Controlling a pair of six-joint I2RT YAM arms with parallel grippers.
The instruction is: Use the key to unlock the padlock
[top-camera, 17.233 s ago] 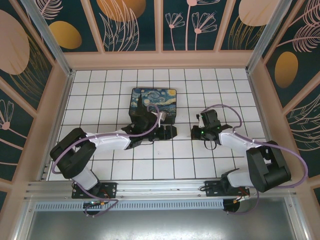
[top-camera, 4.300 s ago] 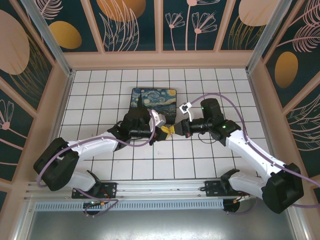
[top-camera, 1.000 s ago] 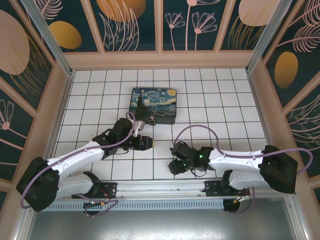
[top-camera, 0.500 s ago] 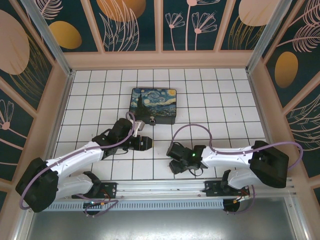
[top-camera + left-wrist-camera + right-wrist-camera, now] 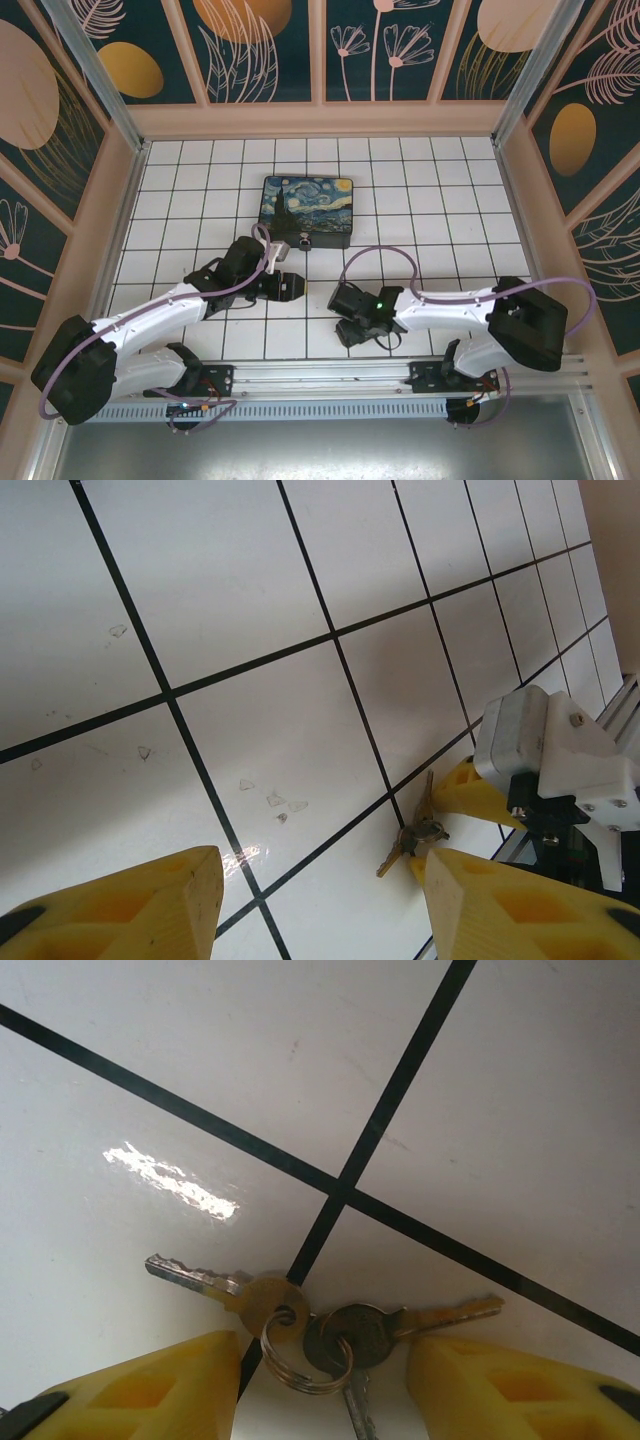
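**Keys lie loose on the tiles between spread right fingers**

Dark teal wall panels (image 5: 270,50) with peach flower prints enclose a white tiled table (image 5: 180,190) ruled with black lines. An aluminium rail (image 5: 320,375) runs along its near edge. At far centre sits a black box (image 5: 306,205) with a swirly blue-and-yellow lid. The small padlock (image 5: 303,240) rests by the box's near side, its detail too small to tell. The left gripper (image 5: 320,865) hovers spread and empty at mid-table. To its right, the right gripper (image 5: 325,1350) points down near the rail. Its wrist hides the tiles below from above. Its jaws are released, straddling the bunch of keys (image 5: 345,1335), which lies across a line just short of a crossing.
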